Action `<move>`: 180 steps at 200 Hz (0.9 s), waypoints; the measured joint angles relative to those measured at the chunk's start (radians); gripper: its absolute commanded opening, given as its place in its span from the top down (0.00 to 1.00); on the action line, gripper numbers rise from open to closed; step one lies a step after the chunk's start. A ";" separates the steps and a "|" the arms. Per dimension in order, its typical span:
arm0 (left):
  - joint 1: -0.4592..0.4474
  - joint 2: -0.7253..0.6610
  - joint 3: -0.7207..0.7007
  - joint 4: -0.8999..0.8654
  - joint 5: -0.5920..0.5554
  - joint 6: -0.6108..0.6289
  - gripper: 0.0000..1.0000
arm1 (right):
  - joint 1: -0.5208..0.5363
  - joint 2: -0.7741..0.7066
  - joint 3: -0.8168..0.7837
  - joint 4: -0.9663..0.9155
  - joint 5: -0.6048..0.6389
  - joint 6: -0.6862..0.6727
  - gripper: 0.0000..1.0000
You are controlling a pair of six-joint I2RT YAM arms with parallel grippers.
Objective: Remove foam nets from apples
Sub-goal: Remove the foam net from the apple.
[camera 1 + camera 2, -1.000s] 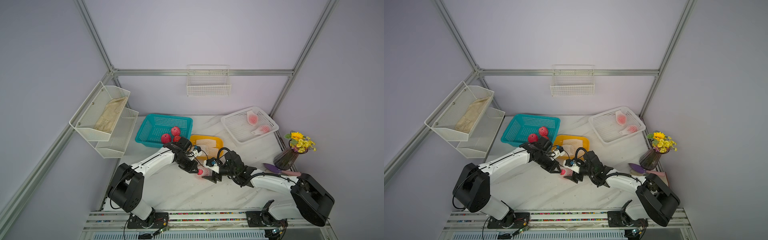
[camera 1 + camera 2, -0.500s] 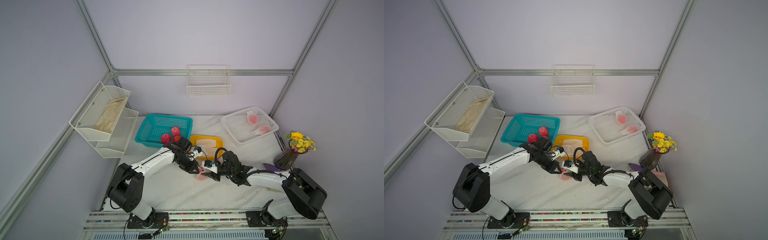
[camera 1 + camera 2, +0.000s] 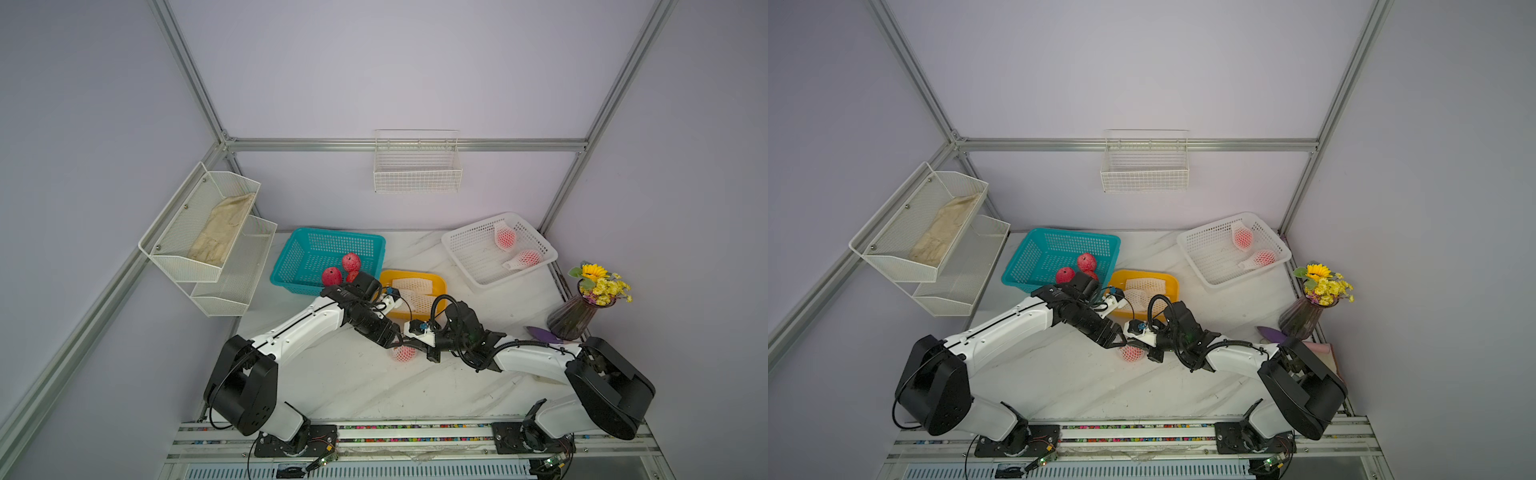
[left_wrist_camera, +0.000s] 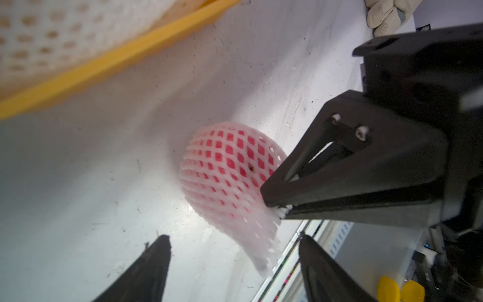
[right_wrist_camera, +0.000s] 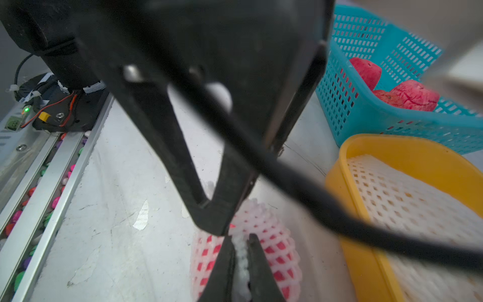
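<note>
Right, your right claw [image 5: 240,239] is pinching the white foam mesh net [image 4: 248,230], left claw [image 4: 232,236] spread apart; round red apple [image 3: 403,353] on the white worktop [image 3: 353,386], mid-frame in both top views. Pin the fruit, then pull.

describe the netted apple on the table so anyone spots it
On the white marble tabletop, look in front of the yellow plastic tray. A red apple lies there inside a white foam mesh net pinched by the right tool. The other two netted apples sit in the white lattice basket.
</note>
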 measured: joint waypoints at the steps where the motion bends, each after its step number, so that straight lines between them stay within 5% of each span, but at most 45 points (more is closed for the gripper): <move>1: 0.000 -0.003 0.000 0.002 -0.002 0.002 0.14 | 0.000 0.000 0.000 0.000 0.000 0.000 0.88; 63: -0.001 -0.317 -0.229 0.241 -0.082 0.091 0.03 | -0.002 0.014 0.009 0.003 -0.011 0.025 0.90; 180: -0.015 -0.301 -0.467 0.586 0.045 0.319 0.15 | -0.034 0.014 0.044 0.003 -0.066 0.074 0.91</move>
